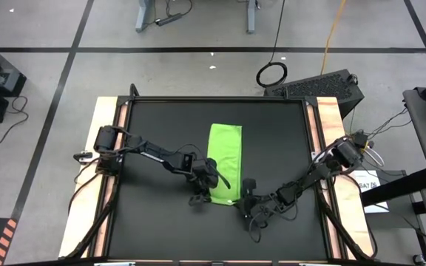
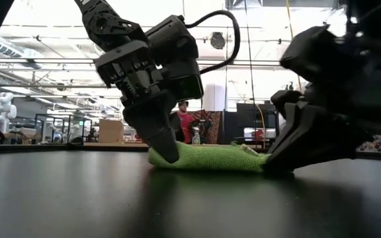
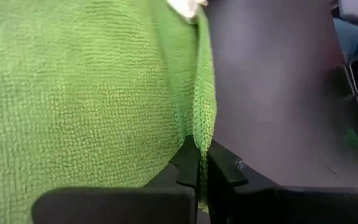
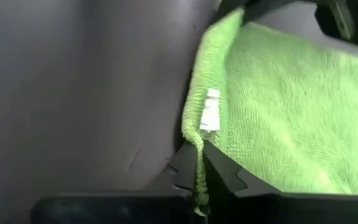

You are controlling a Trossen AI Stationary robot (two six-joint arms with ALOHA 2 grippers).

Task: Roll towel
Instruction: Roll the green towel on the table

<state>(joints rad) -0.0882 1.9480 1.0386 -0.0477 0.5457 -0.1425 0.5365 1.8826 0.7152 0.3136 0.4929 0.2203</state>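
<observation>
The lime-green towel [image 1: 225,159] lies on the black table [image 1: 161,222] as a long narrow strip running from far to near. It is a low mound on the table top in the low view [image 2: 210,158]. My left gripper [image 1: 210,183] is shut on the towel at its near left corner. My right gripper [image 1: 240,198] is shut on it at the near right corner. A small white label [image 4: 210,117] sits on the towel's edge just beyond my right fingers. My left gripper pinches the towel's near edge [image 3: 197,138] at the left corner between its two fingers [image 3: 186,165]. It comes slanting down from the table's left. The rest of the towel lies on the table. My right gripper pinches the towel's near edge [image 4: 196,142] at the right corner, just short of the white label, between its two fingers [image 4: 219,168]. It comes slanting down from the table's right. The cloth beyond it lies slack on the table.
Bare black table lies to the left, to the right and on the near side of the towel. Wooden rails [image 1: 113,170] line the table's left and right sides. A person in red [image 2: 185,122] stands far off in the room.
</observation>
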